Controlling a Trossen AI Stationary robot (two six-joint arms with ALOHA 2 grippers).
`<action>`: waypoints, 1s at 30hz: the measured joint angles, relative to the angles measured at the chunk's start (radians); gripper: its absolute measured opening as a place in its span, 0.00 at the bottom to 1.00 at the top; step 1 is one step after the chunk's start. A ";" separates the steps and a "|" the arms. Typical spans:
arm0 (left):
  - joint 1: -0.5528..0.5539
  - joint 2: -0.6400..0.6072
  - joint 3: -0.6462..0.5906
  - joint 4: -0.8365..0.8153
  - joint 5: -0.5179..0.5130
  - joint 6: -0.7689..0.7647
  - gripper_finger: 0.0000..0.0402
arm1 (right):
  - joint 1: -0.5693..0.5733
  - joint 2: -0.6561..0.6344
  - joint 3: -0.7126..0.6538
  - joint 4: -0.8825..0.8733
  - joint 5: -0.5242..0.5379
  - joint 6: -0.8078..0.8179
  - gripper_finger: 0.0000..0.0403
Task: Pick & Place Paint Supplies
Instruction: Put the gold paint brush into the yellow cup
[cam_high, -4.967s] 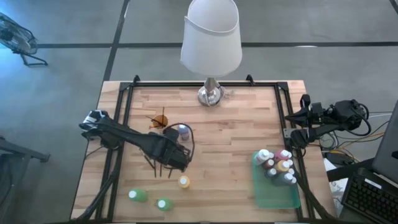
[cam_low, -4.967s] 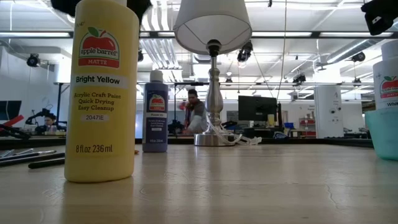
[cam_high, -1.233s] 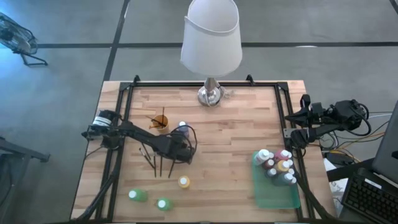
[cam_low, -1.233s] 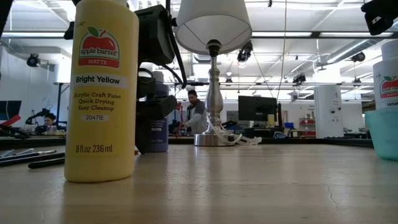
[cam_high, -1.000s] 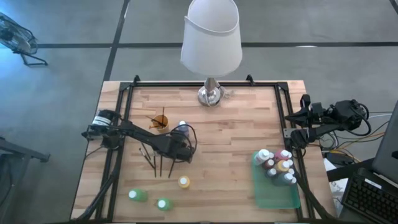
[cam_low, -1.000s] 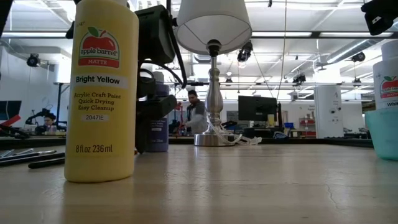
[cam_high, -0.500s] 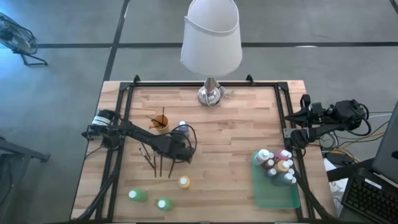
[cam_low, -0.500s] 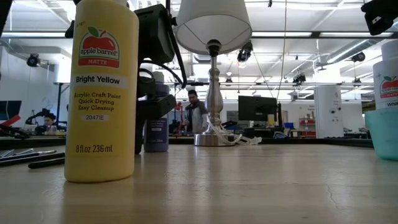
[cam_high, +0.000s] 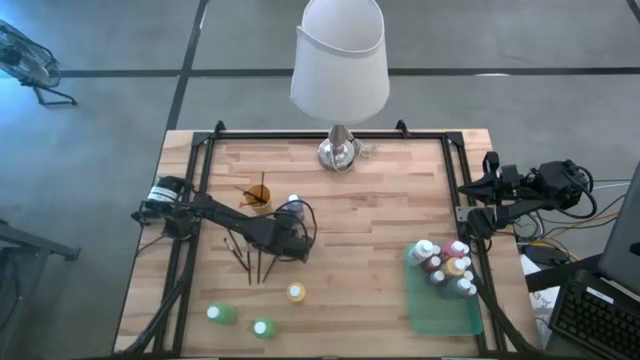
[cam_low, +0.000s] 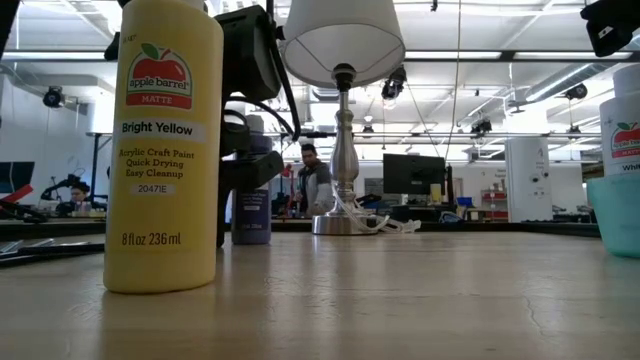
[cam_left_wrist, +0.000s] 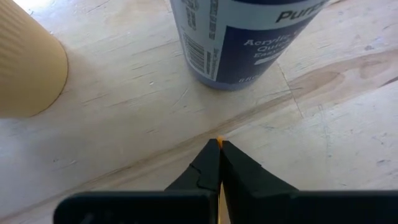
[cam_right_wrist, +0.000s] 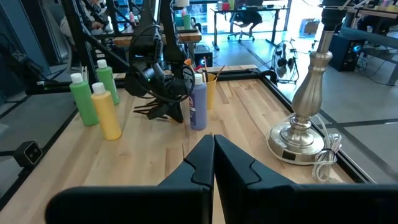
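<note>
My left gripper stands tipped steeply down over the loose dark-handled paintbrushes, just on the near side of a purple paint bottle. It is shut on one brush. The purple bottle stands upright on the wood, untouched. A yellow bottle and two green bottles stand near the front edge. My right gripper waits shut and raised at the table's right edge. My left gripper pinches a paintbrush between its two fingertips, of which only a thin orange sliver shows in the seam. The fingers come slanting down from the table's left side. They hide the rest of the brush, so which part they have cannot be told.
A tan cup stands just left of the purple bottle. The tall lamp stands at the far middle. A green tray at the near right holds several bottles. Bare wood lies between the brushes and the tray.
My left gripper has shut where it stood and taken hold of a brush. One of the loose brushes beside it has shifted, and its end no longer lies where it lay in the low view.
</note>
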 joint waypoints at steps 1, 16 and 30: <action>0.000 0.000 0.002 0.000 0.001 0.000 0.02 | 0.000 0.000 0.000 0.000 0.000 0.000 0.02; 0.000 0.003 0.172 -0.038 0.064 0.217 0.01 | 0.000 0.000 0.000 0.000 0.000 0.000 0.02; -0.064 -0.285 0.195 -0.005 -0.413 0.420 0.01 | 0.000 0.000 0.000 0.000 0.000 0.001 0.02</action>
